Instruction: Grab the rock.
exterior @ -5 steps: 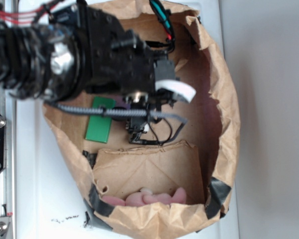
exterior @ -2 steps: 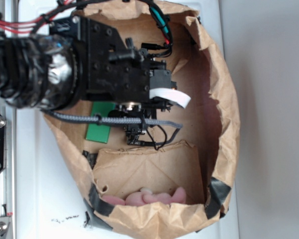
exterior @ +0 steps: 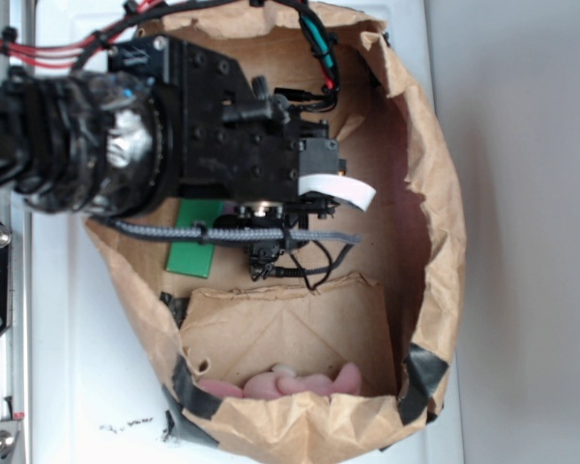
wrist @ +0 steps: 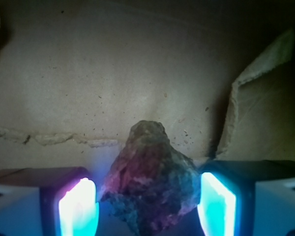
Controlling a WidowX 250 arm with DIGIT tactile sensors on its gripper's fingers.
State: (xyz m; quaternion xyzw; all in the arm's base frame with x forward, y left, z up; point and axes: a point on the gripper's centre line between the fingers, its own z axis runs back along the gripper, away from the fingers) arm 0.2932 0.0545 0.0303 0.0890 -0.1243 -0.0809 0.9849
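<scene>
In the wrist view the gripper (wrist: 146,206) stands spread, one glowing pad (wrist: 78,207) to the left and the other to the right, with the rock (wrist: 150,189) sitting between them on the cardboard floor (wrist: 88,98) of the bag; the right pad is just beside the stone's flank and the left one leaves a thin gap, so nothing is clamped yet. The stone is lumpy and jagged, mottled grey-green with a reddish cast, tapering to a blunt peak at its far end and widest low down near the pads. I judge it hard and unyielding, dense for its bulk, and rough enough to give the pads good friction, so slipping is a lesser worry than rolling: uneven faces could make it twist as the jaws close. The best hold looks to be across that wide lower body, where both sides bulge outward, rather than near the narrow peak. From the exterior view the arm (exterior: 106,145) hides the stone entirely; around it the brown paper bag (exterior: 435,193) rises as a wall, a green block (exterior: 191,256) lies beside the wrist, and a pink soft thing (exterior: 300,384) rests well apart at the bag's near edge
</scene>
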